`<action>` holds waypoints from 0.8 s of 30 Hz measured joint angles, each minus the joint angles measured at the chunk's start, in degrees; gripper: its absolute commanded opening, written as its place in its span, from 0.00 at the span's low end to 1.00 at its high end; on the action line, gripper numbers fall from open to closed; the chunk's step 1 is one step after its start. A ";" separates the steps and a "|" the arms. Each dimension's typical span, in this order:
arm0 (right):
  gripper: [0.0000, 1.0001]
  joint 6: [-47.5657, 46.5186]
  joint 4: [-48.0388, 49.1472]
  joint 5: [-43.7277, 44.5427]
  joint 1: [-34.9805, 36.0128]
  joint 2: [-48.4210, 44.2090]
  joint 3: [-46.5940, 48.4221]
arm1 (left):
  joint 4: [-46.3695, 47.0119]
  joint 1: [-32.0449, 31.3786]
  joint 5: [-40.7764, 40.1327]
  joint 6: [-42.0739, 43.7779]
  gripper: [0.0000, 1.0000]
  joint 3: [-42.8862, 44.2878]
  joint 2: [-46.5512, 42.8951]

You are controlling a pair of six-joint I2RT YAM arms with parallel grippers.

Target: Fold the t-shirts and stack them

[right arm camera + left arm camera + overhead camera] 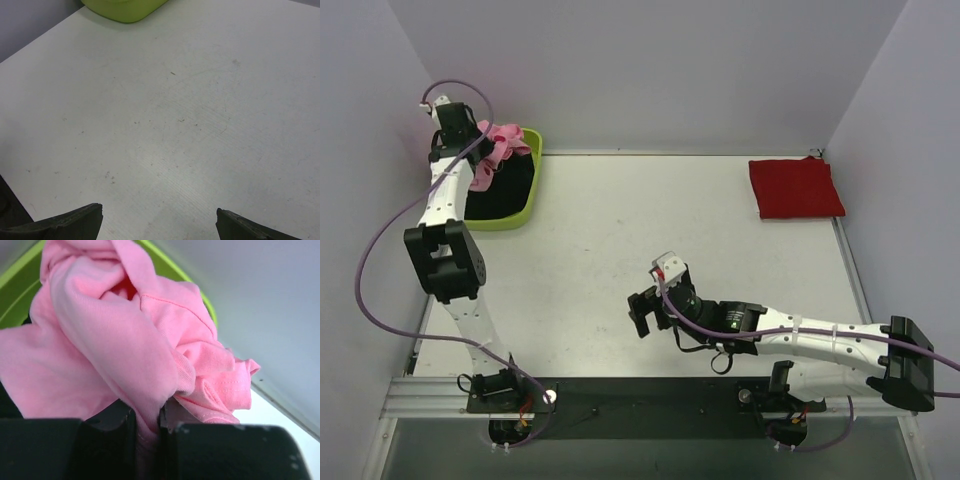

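Observation:
The light pink t-shirt [500, 147] hangs crumpled from my left gripper [470, 140] above the lime green tub [525, 205] at the back left. In the left wrist view my left gripper [147, 427] is shut on a fold of the pink t-shirt [115, 340]. The deep red t-shirt [794, 187] lies folded flat at the back right of the table. My right gripper [642, 312] hovers open and empty over the middle of the table; in the right wrist view its fingertips [75, 220] stand wide apart above bare tabletop.
Black cloth in the tub shows under the pink shirt. The tub's rim [125, 10] shows at the top of the right wrist view. Grey walls close in the table on the left, back and right.

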 measured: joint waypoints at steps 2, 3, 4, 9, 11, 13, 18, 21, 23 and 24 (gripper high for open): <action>1.00 0.22 0.20 -0.15 0.04 -0.76 -0.59 | 1.44 0.00 0.63 -0.35 0.00 -2.93 -4.13; 1.00 0.35 0.20 -0.15 0.07 -1.36 -0.96 | 2.32 0.00 1.18 -0.66 0.00 -4.98 -6.54; 1.00 0.46 0.20 -0.15 0.09 -1.97 -1.29 | 3.13 -0.07 1.73 -0.90 0.00 -6.86 -8.72; 1.00 1.49 0.26 -0.17 0.24 -4.81 -2.49 | 3.85 -1.09 2.97 -0.79 0.00 -9.16 -13.92; 1.00 1.90 0.55 -0.17 0.57 -5.70 -3.19 | 3.85 -1.73 3.26 -0.42 0.06 -9.16 -14.58; 1.00 2.38 0.66 -0.20 0.94 -6.25 -4.00 | 4.02 -2.19 3.32 0.26 0.32 -9.64 -14.82; 1.00 3.21 0.61 -0.22 2.05 -6.29 -4.74 | 5.01 -2.54 3.41 1.97 0.56 -15.52 -15.39; 1.00 3.28 0.61 -0.22 2.67 -6.32 -4.76 | 5.27 -2.47 3.08 2.27 0.48 -19.39 -15.39; 1.00 3.43 0.61 -0.20 2.80 -6.32 -4.76 | 5.22 -2.36 2.99 2.21 0.00 -20.37 -15.32; 1.00 3.45 0.63 -0.17 2.82 -6.32 -4.76 | 5.33 -2.36 2.82 2.27 0.00 -20.55 -15.32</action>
